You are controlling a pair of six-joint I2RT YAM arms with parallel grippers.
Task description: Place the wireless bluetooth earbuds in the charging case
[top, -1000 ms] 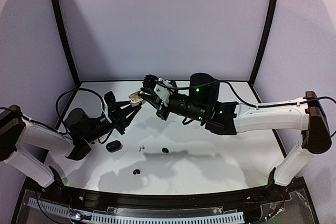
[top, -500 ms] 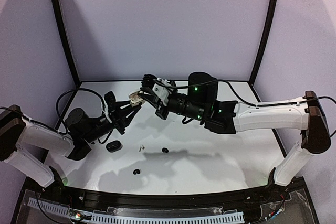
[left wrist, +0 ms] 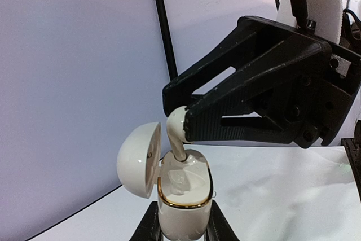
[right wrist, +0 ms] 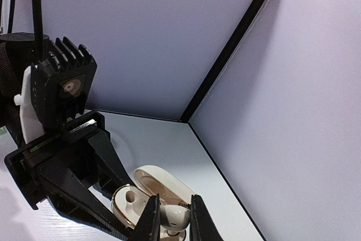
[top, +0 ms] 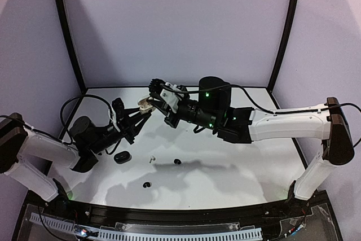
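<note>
My left gripper [top: 139,115] is shut on a white charging case [left wrist: 181,196] with a gold rim and holds it upright above the table, lid [left wrist: 139,159] swung open to the left. My right gripper [top: 154,92] is shut on a white earbud [left wrist: 175,131], whose stem tip sits in the case's far slot. The near slot is empty. In the right wrist view the earbud [right wrist: 172,217] is pinched between my fingers just over the open case [right wrist: 127,204]. A second white earbud [top: 150,159] and two black earbuds [top: 177,162] [top: 147,184] lie on the table.
A black charging case [top: 122,157] lies on the white table [top: 237,167] below my left gripper. Lilac walls with black corner posts [top: 67,32] close in the back and sides. The left wrist [right wrist: 53,111] is close in front of the right gripper.
My right gripper has crept a little to the left and closer over the case with the white earbud. The left arm and the things on the table have not moved.
</note>
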